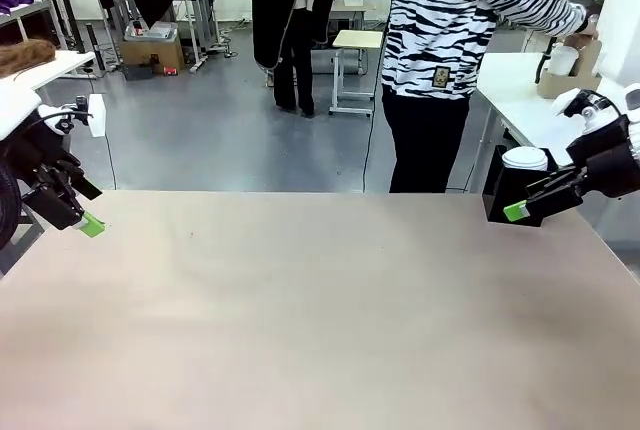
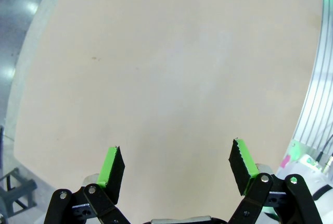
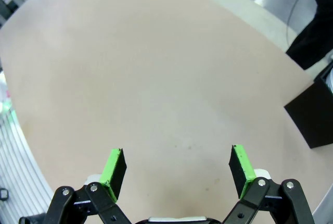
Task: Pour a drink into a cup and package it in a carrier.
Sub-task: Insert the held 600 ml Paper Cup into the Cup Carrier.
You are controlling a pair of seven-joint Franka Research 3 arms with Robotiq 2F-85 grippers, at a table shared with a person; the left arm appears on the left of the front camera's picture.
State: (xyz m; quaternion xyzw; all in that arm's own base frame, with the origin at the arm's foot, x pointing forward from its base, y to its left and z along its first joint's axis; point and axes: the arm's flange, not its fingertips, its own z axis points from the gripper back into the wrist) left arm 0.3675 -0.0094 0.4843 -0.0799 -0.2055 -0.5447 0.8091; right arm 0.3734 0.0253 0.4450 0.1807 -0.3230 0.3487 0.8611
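Observation:
My left gripper (image 1: 90, 210) hangs open at the table's left edge, and in the left wrist view the left gripper (image 2: 177, 169) has bare tabletop between its green pads. My right gripper (image 1: 525, 200) stands open at the far right, just in front of a black box (image 1: 497, 195); the right wrist view also shows the right gripper (image 3: 177, 169) holding nothing. On a white side table at the back right, a white cup-like thing (image 1: 563, 58) stands by a brown cardboard piece (image 1: 580, 72), too small to tell apart. The jug with the drink is out of view.
A person in a striped top (image 1: 450, 20) stands at the far side, reaching toward the side table (image 1: 520, 100). A white round lidded thing (image 1: 524, 158) sits in the black box (image 3: 315, 112). The beige table (image 1: 320, 310) spreads wide between the arms.

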